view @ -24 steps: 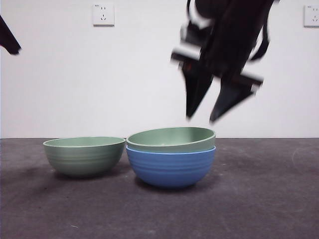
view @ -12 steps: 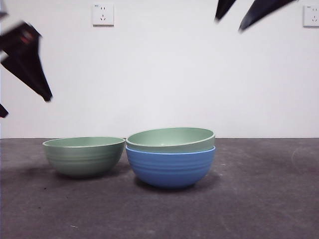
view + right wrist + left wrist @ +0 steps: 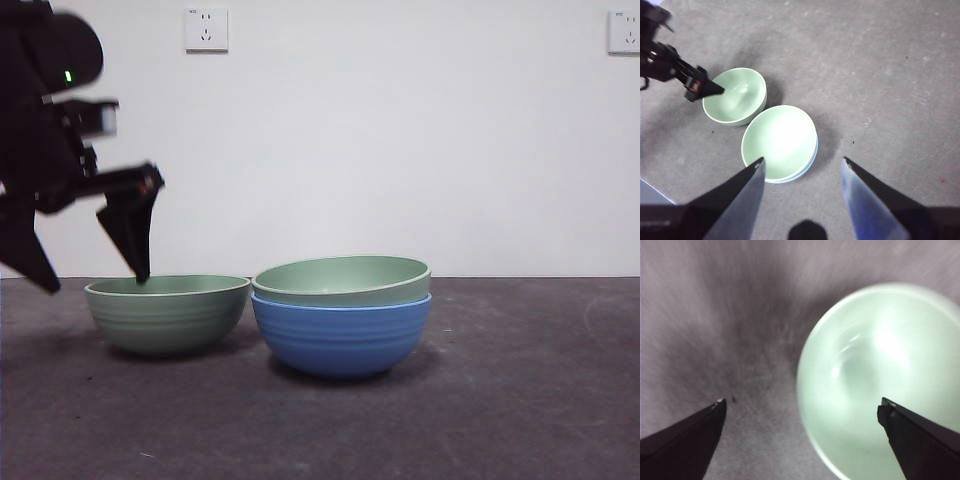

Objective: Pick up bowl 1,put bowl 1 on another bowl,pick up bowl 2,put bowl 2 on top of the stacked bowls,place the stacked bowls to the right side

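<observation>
So the right tool (image 3: 802, 167) has pulled up and out of the front view since a second ago, when it hung over the stack; the left tool (image 3: 90, 270) has swung in and down from the top corner and now straddles the near rim of bowl 2 (image 3: 168, 312), one jaw tip just inside the rim, the other outside over the desk (image 3: 500, 400); its jaws are spread wide, gripping nothing yet. Reads to me like step one is done and the second pick-up is starting.

Containers: bowl 1 (image 3: 342, 278) sits nested in the blue bowl (image 3: 342, 335), just beside bowl 2 on the far side from the left tool; both green bowls look empty inside. Right tool's jaws are also apart, high above both bowls, holding nothing.
</observation>
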You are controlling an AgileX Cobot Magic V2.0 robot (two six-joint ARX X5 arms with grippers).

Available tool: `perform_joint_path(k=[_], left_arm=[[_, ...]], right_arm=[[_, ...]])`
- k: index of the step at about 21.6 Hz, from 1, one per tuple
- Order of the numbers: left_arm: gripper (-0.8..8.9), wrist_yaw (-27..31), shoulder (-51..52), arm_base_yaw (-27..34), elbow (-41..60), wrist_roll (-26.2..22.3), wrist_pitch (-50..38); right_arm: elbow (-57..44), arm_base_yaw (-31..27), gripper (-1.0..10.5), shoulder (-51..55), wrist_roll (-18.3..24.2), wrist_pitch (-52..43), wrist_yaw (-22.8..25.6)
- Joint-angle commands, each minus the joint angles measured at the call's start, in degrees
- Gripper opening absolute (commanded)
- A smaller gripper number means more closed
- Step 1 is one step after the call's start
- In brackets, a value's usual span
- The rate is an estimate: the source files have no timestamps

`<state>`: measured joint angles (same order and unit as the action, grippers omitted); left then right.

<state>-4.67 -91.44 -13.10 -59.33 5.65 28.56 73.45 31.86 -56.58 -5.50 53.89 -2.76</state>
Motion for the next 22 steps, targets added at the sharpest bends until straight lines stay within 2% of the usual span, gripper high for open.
perform_joint_path(k=[1, 4, 10, 22], left_arm=[[5.17, 0.22, -1.51, -0.37, -0.02, 0.39, 0.26], [2.65, -0.04, -1.51, -0.72, -0.02, 0.37, -0.02], [-0.12, -0.17, -1.51, -1.09, -0.02, 0.42, -0.02], [-0.08, -1.75, 0.77, -1.42, -1.57, 0.35, -0.74]], right_arm=[[-0.15, 0.04, 2.5, 0.31, -0.7, -0.02, 0.2], [-0.15, 0.04, 2.5, 0.17, -0.7, 0.37, 0.15], [-0.15, 0.04, 2.5, 0.17, -1.09, 0.55, 0.15], [-0.15, 0.04, 2.5, 0.17, -1.07, 2.12, 0.15]])
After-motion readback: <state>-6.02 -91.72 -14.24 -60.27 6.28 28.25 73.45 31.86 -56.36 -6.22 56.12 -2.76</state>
